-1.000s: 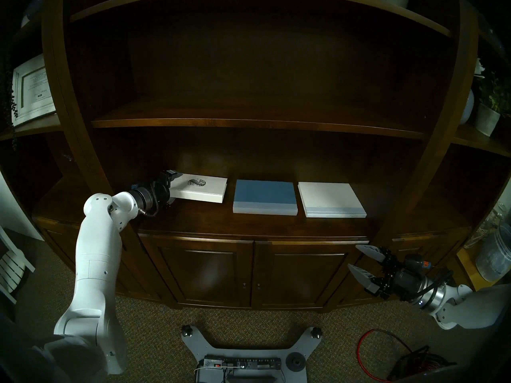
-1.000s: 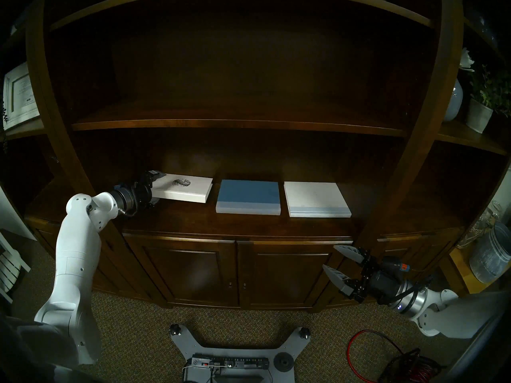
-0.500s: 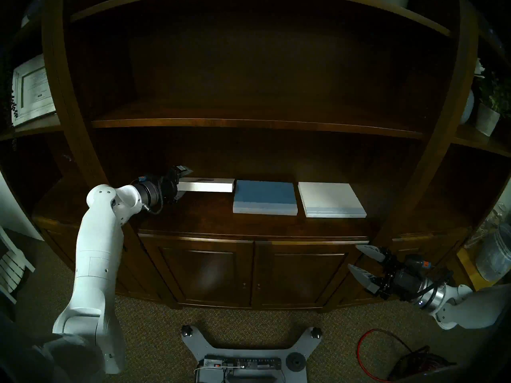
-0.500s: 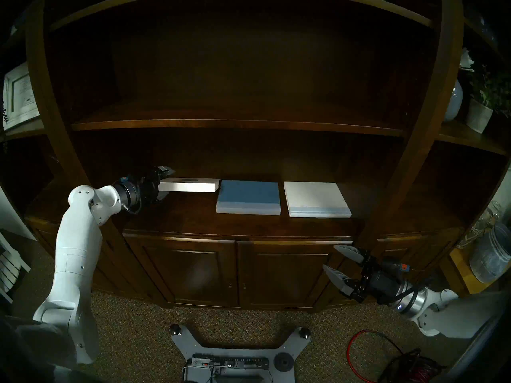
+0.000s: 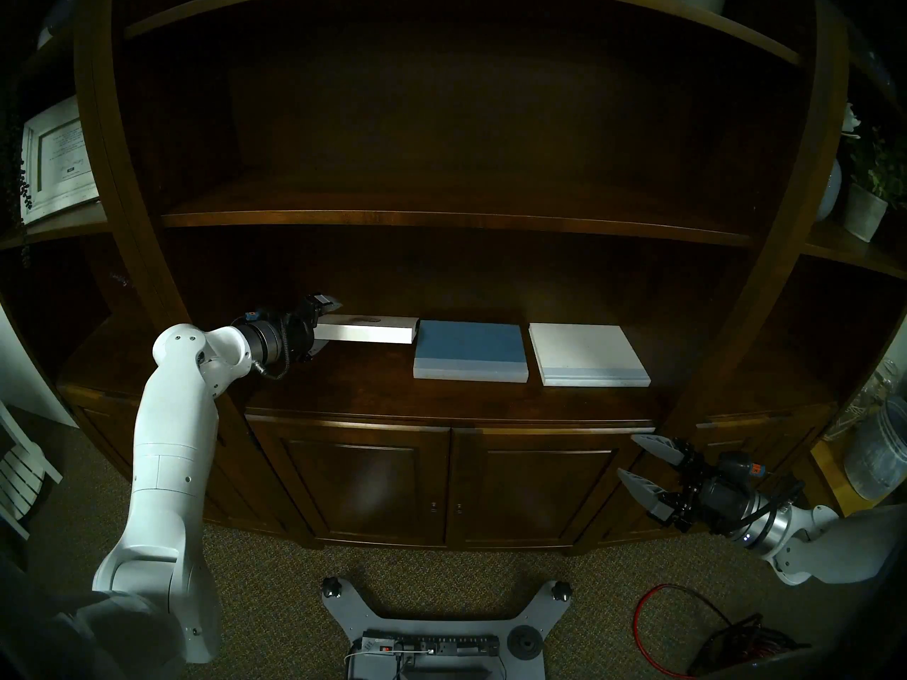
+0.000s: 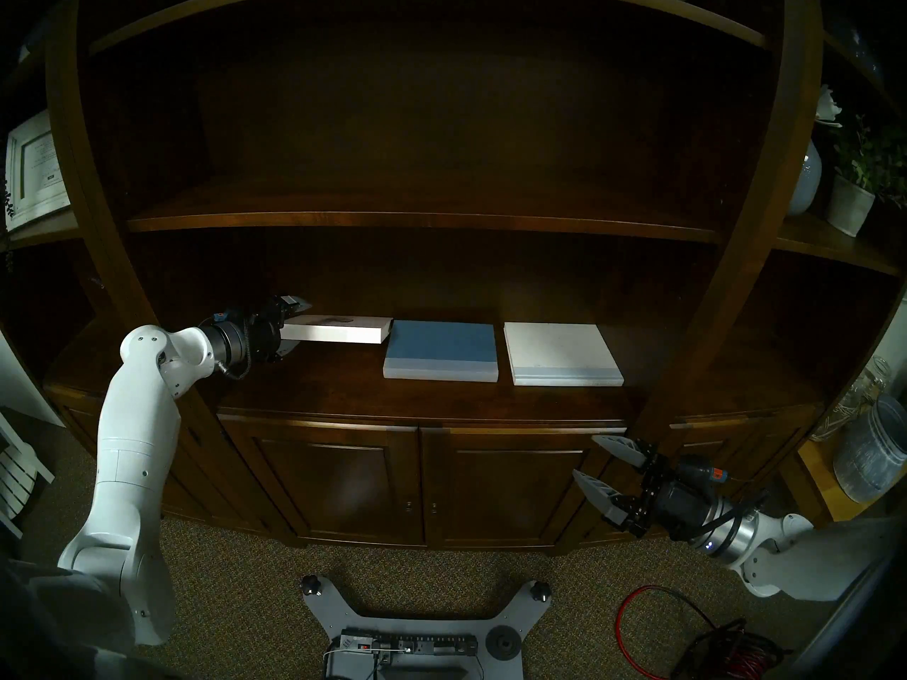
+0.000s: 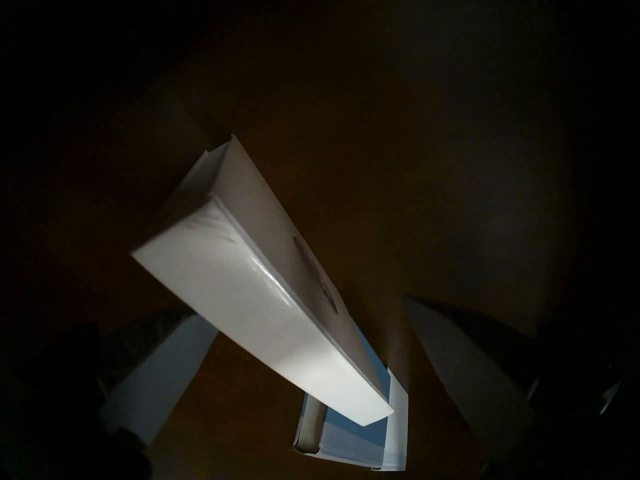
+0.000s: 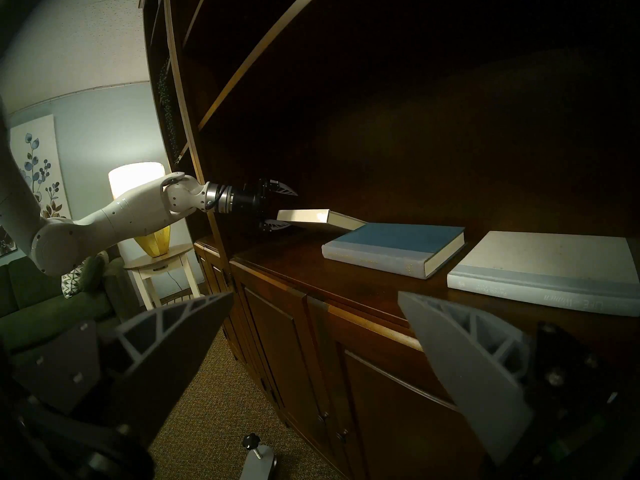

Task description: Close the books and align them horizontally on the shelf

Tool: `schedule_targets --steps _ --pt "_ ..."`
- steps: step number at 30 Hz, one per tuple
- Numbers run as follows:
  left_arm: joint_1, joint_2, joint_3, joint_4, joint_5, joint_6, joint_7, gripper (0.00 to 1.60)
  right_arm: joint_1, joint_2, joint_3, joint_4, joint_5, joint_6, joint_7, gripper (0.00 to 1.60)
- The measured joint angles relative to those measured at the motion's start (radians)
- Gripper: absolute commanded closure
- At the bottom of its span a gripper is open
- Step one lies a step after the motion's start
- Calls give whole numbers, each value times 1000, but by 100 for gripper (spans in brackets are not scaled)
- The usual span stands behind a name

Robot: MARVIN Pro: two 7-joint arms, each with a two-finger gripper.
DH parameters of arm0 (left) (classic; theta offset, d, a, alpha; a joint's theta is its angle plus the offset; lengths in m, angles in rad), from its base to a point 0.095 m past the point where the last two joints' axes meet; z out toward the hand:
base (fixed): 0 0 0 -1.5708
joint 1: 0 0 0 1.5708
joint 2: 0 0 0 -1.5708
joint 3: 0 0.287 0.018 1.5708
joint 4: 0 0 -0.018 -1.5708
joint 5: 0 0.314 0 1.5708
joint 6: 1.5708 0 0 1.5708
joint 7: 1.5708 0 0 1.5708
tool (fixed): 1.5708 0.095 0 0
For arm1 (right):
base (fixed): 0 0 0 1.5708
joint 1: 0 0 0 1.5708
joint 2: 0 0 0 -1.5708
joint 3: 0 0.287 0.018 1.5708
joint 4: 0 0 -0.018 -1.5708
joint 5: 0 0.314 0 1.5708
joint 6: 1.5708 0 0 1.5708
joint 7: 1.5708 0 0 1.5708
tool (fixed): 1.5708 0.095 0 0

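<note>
Three closed books lie in a row on the dark glossy shelf [image 5: 368, 389]. The white book with the dark emblem [image 5: 365, 331] is at the left, tilted: its front edge is raised and its right end is beside the blue book [image 5: 468, 345]. My left gripper [image 5: 331, 323] is open around the book's left end, lower finger under it, upper finger clear above it. The left wrist view shows the emblem book [image 7: 259, 295] passing between my spread fingers. The white book with a pale-blue strip [image 5: 584, 348] lies flat at the right. My right gripper [image 5: 628, 456] is open and empty below the shelf's front edge.
A thinner upper board [image 5: 441, 218] hangs over the books. Cabinet doors [image 5: 441, 482] are below the shelf. A framed certificate [image 5: 59, 159] stands at the far left, potted plants [image 5: 864, 213] and jars [image 5: 878, 458] at the far right. A red cable [image 5: 653, 630] lies on the carpet.
My left gripper moved right and the emblem book went with it; the book's right end is now beside the blue book and its cover shows almost edge-on. The right arm has not moved.
</note>
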Motion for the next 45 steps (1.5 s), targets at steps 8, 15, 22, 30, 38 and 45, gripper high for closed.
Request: schedule_targets --steps 8,15,22,30,38,45 --pt "10 6 -12 -36 -1 4 23 0 0 0 0 0 0 0 0 0" --pt "47 27 -22 -117 -2 55 34 0 0 0 0 0 0 0 0 0" --pt "105 40 -48 -197 -12 99 36 0 0 0 0 0 0 0 0 0" --pt "173 40 -90 -285 -24 109 62 0 0 0 0 0 0 0 0 0" --pt "228 34 -69 -375 15 107 85 0 0 0 0 0 0 0 0 0" --pt "250 56 58 -466 146 107 67 0 0 0 -1 0 0 0 0 0"
